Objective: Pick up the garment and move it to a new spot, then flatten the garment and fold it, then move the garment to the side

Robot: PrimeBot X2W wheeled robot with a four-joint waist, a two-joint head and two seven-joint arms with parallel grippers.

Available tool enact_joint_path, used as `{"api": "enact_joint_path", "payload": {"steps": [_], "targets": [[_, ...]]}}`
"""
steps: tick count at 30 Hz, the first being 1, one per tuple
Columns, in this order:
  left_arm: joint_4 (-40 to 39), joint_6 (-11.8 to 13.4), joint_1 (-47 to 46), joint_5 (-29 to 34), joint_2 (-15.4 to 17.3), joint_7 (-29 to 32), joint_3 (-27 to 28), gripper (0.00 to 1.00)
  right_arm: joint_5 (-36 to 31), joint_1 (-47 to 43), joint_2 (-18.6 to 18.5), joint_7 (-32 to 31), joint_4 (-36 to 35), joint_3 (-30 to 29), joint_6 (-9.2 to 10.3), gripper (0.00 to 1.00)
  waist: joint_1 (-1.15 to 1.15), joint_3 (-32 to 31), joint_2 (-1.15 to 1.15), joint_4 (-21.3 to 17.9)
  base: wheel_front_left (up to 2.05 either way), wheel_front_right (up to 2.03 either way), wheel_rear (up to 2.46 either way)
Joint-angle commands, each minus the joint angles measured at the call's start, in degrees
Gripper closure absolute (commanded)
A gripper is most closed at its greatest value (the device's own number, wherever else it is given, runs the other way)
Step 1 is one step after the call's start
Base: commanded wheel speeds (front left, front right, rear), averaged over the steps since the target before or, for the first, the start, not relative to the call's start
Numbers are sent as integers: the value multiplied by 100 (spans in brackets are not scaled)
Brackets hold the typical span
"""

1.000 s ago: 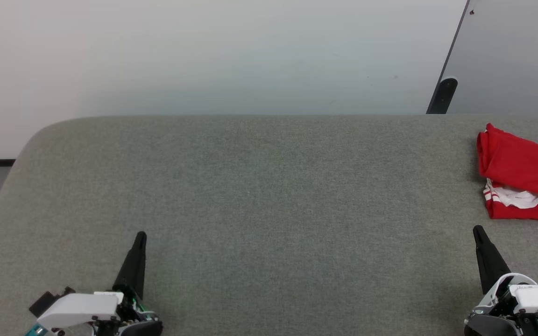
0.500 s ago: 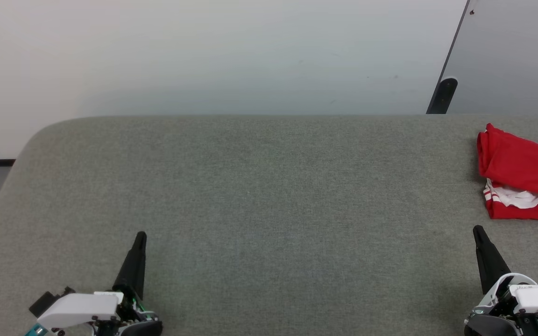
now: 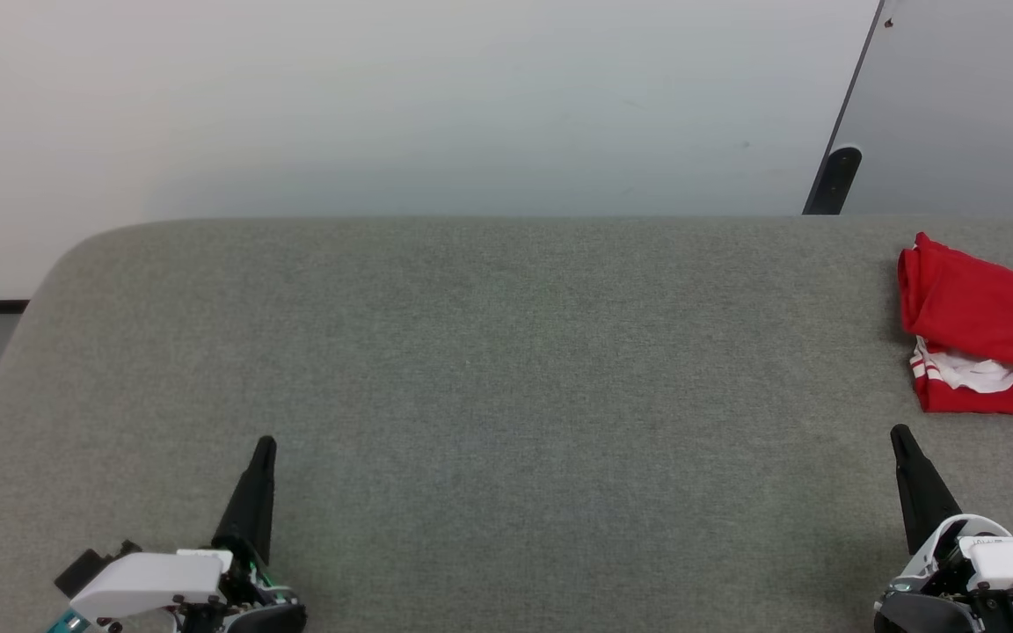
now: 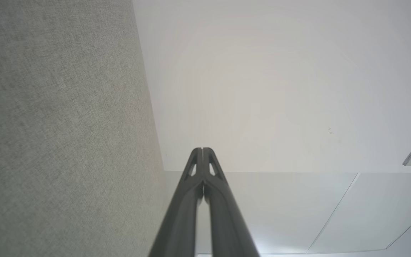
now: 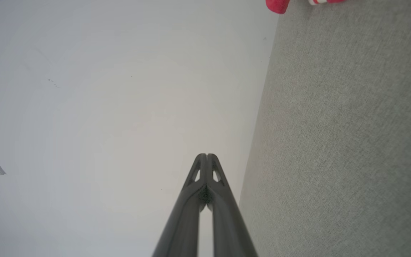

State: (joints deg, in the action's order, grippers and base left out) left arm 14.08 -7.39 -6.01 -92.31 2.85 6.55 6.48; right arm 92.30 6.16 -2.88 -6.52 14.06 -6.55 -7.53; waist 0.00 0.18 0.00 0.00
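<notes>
We find the garment (image 3: 986, 321) at the far right of the padded surface (image 3: 506, 369), folded into a soft, thick wedge that runs off the right edge of the head view. Its top layer is smooth red cotton with a rounded, rolled fold along its left side. A crumpled white layer pokes out beneath, edged on the left by red-and-white striped trim, and a flat red layer lies under that.

The surface is covered in grey-green woven cloth, finely grained, with a rounded far-left corner.

Our right gripper (image 3: 899, 434) is near the garment on its near side, apart from it. Its two dark tapered fingers are pressed together into one slim spike, pinching nothing. The right wrist view shows small triangular cut-outs just behind the meeting tips.

Our left gripper (image 3: 266, 444) is well apart from the garment at the lower left. It is pressed together the same way and empty. Glossy white shells cover both wrists.

Behind the surface stands a plain matte white wall (image 3: 383, 105). A smooth grey panel (image 3: 964, 105) slants at the upper right, with a dark round-topped strip (image 3: 834, 180) along its lower edge.
</notes>
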Motion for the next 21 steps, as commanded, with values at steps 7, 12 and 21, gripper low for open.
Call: {"api": "enact_joint_path", "payload": {"steps": [7,12,21], "targets": [[0,-23,-52,-20,-6,16,11,100,23,18,14,-3,3,-3,7,100,0,0,0,0,0,0,0],[0,-23,-52,-20,-6,16,11,100,23,18,14,-2,3,-3,7,100,0,0,0,0,0,0,0],[0,-23,-52,-21,-6,16,11,100,23,18,14,-2,3,-2,8,100,0,0,0,0,0,0,0]]}}
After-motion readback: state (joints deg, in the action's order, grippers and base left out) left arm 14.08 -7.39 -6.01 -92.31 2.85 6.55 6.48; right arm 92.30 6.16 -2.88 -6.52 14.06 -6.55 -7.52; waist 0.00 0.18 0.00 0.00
